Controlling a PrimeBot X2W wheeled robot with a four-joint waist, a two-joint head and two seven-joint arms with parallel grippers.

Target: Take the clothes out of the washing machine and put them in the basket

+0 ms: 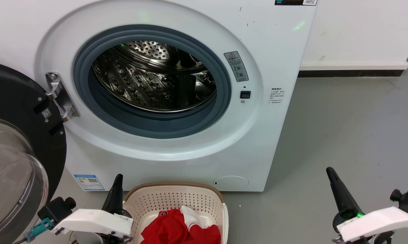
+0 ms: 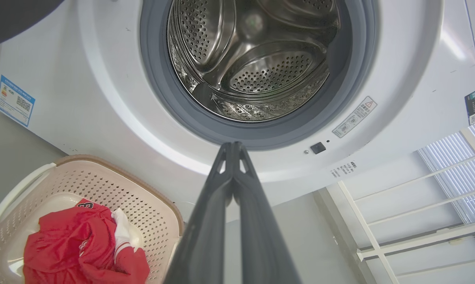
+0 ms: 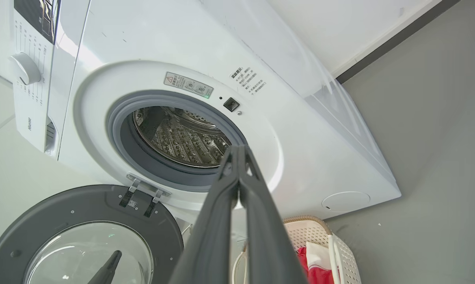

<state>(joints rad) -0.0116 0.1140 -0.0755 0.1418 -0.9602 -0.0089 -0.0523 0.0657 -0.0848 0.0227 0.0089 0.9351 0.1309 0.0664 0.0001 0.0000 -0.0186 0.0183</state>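
Since the bright red soft garments with white panels (image 1: 176, 227) lie crumpled in the cream perforated plastic basket with a brown woven-look rim (image 1: 173, 185), the emptying step looks done. The heap has no clear long axis. It spreads from side to side across the basket's near part, with its white patch towards the right and back. Its near edge is cut off at the bottom of the head view, so its full extent cannot be told.

The basket stands on the grey floor (image 1: 342, 128), close in front of the large white front-loading washing machine (image 1: 251, 149). The left gripper (image 1: 118, 177) is the nearer arm. It hovers just beside the basket's left rim, with the garments below and to its right. Its fingers are pressed together, hold nothing and point up towards the washer. The right gripper (image 1: 329, 170) is well apart on the right, over bare floor, and its fingers are likewise clenched and empty.

Beyond them, the perforated steel drum (image 1: 156, 81) shows no red inside its grey rubber seal (image 1: 88, 95). The seal may hide a strip at the drum's front lip. The black-framed round glass door (image 1: 17, 142) hangs open on the left.
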